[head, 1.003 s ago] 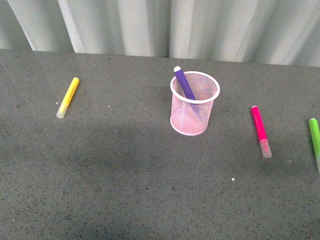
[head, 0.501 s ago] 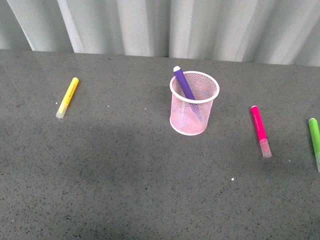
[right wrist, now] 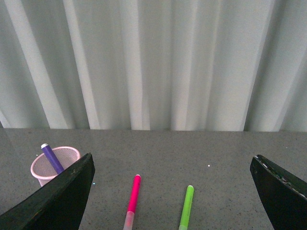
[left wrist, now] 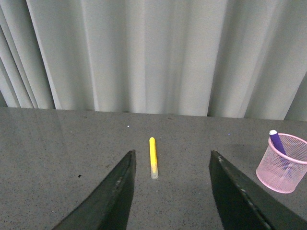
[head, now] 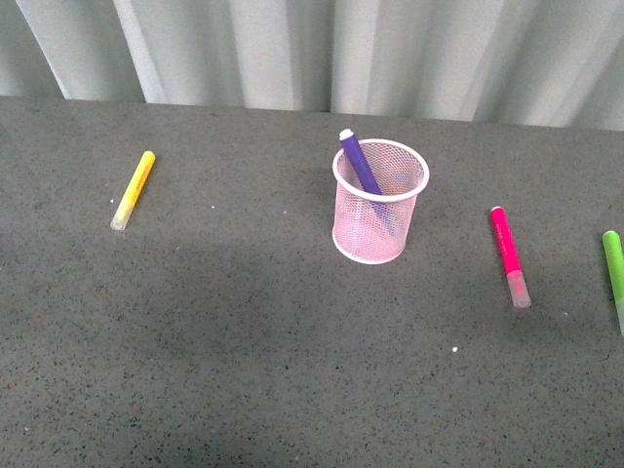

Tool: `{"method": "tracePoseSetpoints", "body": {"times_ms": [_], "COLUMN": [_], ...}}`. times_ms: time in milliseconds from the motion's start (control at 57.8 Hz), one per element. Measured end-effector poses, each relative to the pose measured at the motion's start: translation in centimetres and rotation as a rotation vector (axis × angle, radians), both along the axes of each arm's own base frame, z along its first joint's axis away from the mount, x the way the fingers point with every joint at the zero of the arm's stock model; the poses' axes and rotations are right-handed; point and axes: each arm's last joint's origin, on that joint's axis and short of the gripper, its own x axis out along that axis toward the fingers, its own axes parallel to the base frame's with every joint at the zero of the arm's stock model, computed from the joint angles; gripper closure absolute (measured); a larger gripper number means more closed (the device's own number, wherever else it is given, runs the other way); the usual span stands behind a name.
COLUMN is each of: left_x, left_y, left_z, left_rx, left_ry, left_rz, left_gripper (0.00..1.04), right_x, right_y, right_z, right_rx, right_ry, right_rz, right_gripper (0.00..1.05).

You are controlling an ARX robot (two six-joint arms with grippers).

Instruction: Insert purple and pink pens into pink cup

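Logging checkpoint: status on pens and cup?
Left gripper, right gripper open, empty. Purple pen in pink cup; pink pen flat on table, right of cup. Green marker beside it, apart.

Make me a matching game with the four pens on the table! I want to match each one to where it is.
Things:
1. purple pen
2. pink pen
3. yellow marker
4. green marker

Places, as the front view shows them:
A. lying at the far right edge of the picture
B. leaning inside the pink cup
C. lying alone, well left of the pink cup
D. lying right of the pink cup, not in it

Pairs: 1-B, 2-D, 3-C, 4-A
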Motion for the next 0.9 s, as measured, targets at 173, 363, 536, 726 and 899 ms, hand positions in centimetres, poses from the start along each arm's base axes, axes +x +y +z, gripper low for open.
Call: {"method": "tracePoseSetpoints", "body": {"times_ms": [173, 363, 536, 726, 899], "left_x": [0.0, 0.0, 0.0, 0.0, 0.0], "left_y": [0.0, 0.0, 0.0, 0.0, 0.0], "left_z": [0.0, 0.0, 0.0, 0.0, 0.0], "left_rx": [0.000, 0.000, 0.000, 0.000, 0.000], "left_ry": [0.000, 0.000, 0.000, -0.001, 0.000], "left_rz": [0.000, 0.000, 0.002, 0.000, 0.000], "left_gripper": [0.25, 0.07, 0.07, 0.07, 0.07], "right_x": [0.0, 0.0, 0.5, 6.1, 12.9], "right_y": [0.0, 0.0, -0.2, -1.7, -3.7], "right_z": [0.0, 0.0, 1.8, 2.1, 1.6], "right_rx": [0.000, 0.000, 0.035, 0.098, 0.240], "right_ry": [0.000, 0.000, -0.172, -0.006, 0.262], "right_rz": [0.000, 0.000, -0.110, -0.078, -0.124], "right_gripper": [0.07, 0.07, 0.07, 0.07, 0.07]}}
